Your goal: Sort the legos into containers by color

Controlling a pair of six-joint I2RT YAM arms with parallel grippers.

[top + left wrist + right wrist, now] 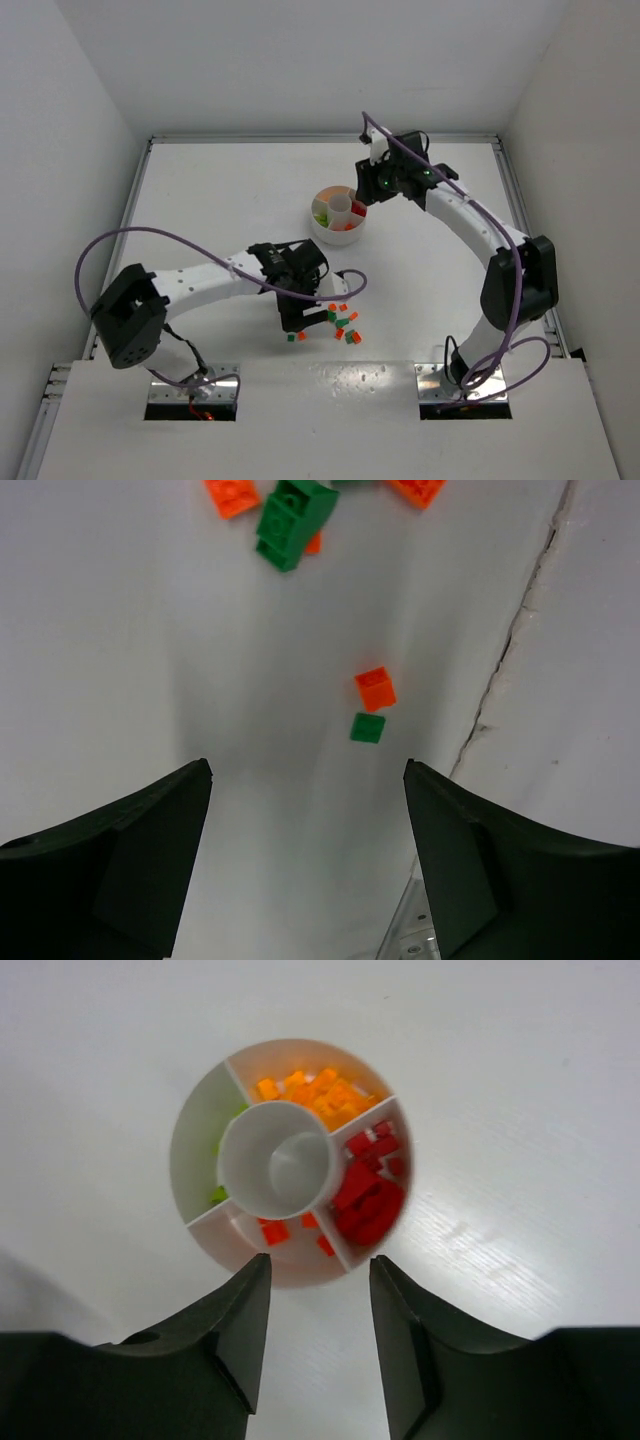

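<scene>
A round white dish (322,225) with a central hub stands mid-table; in the right wrist view its rim (300,1278) frames wedges holding yellow-orange bricks (318,1092), red bricks (368,1192), a few orange-red bricks (274,1231) and light green bricks (218,1194). My right gripper (318,1272) is open and empty, hovering by the dish's right, far edge. Loose orange and green bricks (342,322) lie on the table. My left gripper (306,772) is open and empty above the table, just short of a small orange brick (375,688) and a small green brick (367,727). A larger green brick (293,520) lies further on.
A seam in the table surface (510,640) runs at the right of the left wrist view. A purple cable (160,236) loops over the left arm. White walls close in the table on three sides.
</scene>
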